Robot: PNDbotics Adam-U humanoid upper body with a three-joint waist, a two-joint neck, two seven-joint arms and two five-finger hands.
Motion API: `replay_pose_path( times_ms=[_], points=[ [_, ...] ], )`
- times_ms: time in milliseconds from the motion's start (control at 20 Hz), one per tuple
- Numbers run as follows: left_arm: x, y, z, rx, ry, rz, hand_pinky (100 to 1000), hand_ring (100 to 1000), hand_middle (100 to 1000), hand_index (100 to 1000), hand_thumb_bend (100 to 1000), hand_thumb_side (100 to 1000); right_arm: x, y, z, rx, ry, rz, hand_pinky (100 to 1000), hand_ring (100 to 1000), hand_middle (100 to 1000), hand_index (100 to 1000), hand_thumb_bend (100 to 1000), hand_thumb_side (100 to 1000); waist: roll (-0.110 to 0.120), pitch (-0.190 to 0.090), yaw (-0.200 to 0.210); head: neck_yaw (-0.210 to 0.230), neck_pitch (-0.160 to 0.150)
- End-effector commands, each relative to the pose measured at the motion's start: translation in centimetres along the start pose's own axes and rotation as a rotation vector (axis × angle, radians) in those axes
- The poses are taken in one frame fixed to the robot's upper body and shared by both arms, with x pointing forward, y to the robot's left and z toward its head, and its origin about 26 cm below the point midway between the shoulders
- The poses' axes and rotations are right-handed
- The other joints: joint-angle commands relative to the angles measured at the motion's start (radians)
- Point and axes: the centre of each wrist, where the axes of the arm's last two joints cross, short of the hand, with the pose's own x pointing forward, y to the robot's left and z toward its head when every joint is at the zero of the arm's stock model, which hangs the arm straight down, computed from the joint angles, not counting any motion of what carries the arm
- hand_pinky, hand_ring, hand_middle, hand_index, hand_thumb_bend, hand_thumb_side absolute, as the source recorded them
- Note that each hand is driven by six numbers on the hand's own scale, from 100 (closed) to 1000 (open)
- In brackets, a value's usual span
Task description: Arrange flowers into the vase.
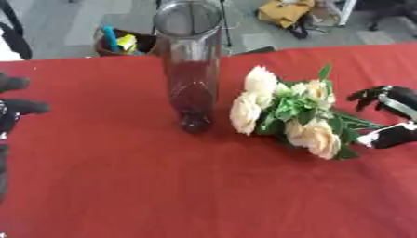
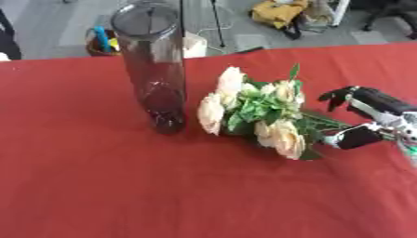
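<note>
1. The right hand is at the right edge, fingers and thumb still open about the green stems of the flowers.
2. The flowers lie on the red table, cream blooms pointing left, toward the vase.
3. The vase, tall and clear, stands upright just left of the blooms, apart from them.
4. The left hand shows at the left edge; I cannot tell how its fingers are set.

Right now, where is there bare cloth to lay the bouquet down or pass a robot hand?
Free: the near red cloth in front of the vase and bouquet, and the stretch left of the vase. Crowded: the narrow gap between vase and bouquet, and around the right robot hand at the stems.
</note>
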Motion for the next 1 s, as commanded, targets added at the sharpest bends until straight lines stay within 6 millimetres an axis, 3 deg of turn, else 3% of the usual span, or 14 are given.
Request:
replay_pose_path(
  times_ms=[50,400,750,1000],
  points=[
    [0.57,-0.14,-0.53,-0.012,-0.03,0.001,718,613,731,852,110,1000,-0.03,-1.3,0.33,-0.014,0.003,0.046,729,813,688,892,414,396,-0.004,-0.016,0.002,-0.002,-0.009],
    [0.57,-0.17,-0.54,-0.012,-0.028,0.001,718,611,731,852,111,1000,0.34,-1.41,0.35,-0.047,-0.025,0.057,705,791,621,863,425,403,-0.006,-0.014,0.001,-0.003,-0.012],
    [0.57,-0.24,-0.57,-0.022,-0.026,0.002,719,611,731,852,109,1000,0.79,-1.25,0.14,-0.069,-0.041,0.036,656,758,559,827,359,393,-0.006,-0.013,0.002,-0.007,-0.014],
    [0.57,-0.23,-0.58,-0.025,-0.027,0.002,718,611,731,852,109,1000,0.78,-0.97,-0.08,-0.047,-0.031,0.041,683,788,591,836,340,356,-0.005,-0.013,0.006,-0.008,-0.015]
  ],
)
